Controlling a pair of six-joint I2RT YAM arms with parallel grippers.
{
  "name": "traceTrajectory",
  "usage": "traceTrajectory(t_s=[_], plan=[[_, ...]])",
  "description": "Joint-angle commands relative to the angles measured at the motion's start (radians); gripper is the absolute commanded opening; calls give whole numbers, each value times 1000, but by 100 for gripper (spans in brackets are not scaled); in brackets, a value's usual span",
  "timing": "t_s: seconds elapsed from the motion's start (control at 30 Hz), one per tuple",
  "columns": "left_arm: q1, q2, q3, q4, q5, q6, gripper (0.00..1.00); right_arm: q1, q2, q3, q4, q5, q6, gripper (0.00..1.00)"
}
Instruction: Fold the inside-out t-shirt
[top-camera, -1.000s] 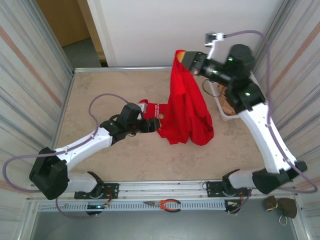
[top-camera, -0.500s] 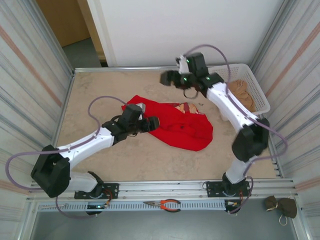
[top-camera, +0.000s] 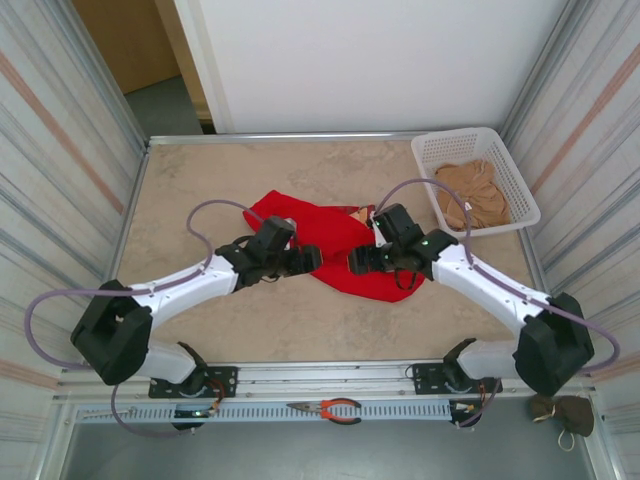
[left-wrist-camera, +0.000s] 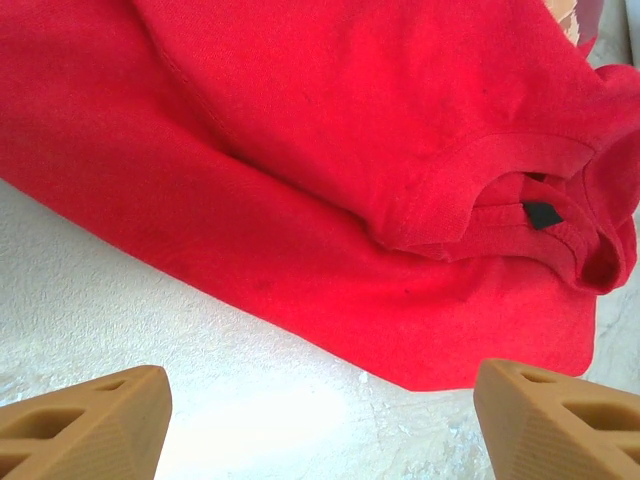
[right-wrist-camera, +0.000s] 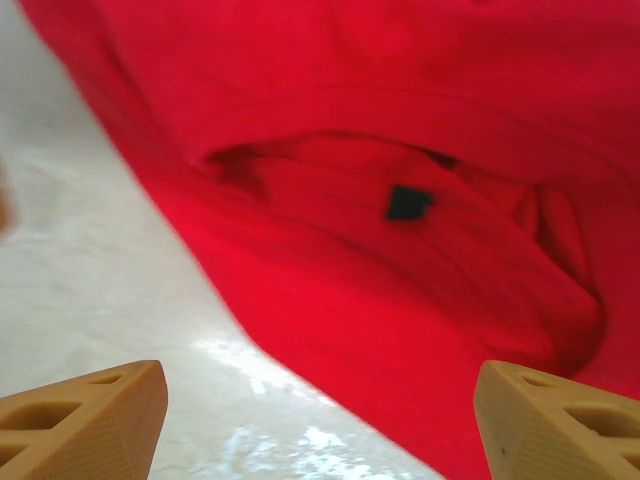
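The t-shirt (left-wrist-camera: 300, 150) under me is soft, matt cloth with stitched seams. Around it the table (left-wrist-camera: 150, 330) looks like mottled stone with a faint sheen. The fingertips (left-wrist-camera: 85, 425) of my left gripper (left-wrist-camera: 320, 425) are matt tan plastic, finely ridged. Right of the t-shirt, the basket (top-camera: 455, 135) is white plastic mesh.

red t-shirt (top-camera: 330, 235) – crumpled heap, flat on table centre

2 white arms (top-camera: 183, 287) w/ blk joints, lilac cables (top-camera: 213, 204), tan fingertips (left-wrist-camera: 80, 425)
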Motion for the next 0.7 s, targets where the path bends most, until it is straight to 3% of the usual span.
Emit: traceTrajectory(t_s=[0.0, 0.27, 0.3, 0.33, 0.4, 0.43, 0.67], plan=[[0, -60, -10, -28, -22, -19, 80, 0, 49, 4, -32, 182, -63, 79], [0, -106, -13, -41, -3, -26, 80, -57, 221, -5, -9, 160, -58, 72], [0, -116, -16, -41, -3, -27, 80, -69, 230, -8, -3, 128, -57, 68], [1, -124, -19, -39, -1, -32, 80, -78, 234, -9, 6, 107, -59, 56], [5, -142, -25, -40, 7, -37, 80, -92, 232, 16, -14, 86, -61, 13], [6, -149, -28, -39, 10, -38, 80, -97, 218, 32, -23, 69, -64, 0], [23, -190, -65, -30, 21, -41, 80, -120, 34, 298, -133, -85, -39, 0]])
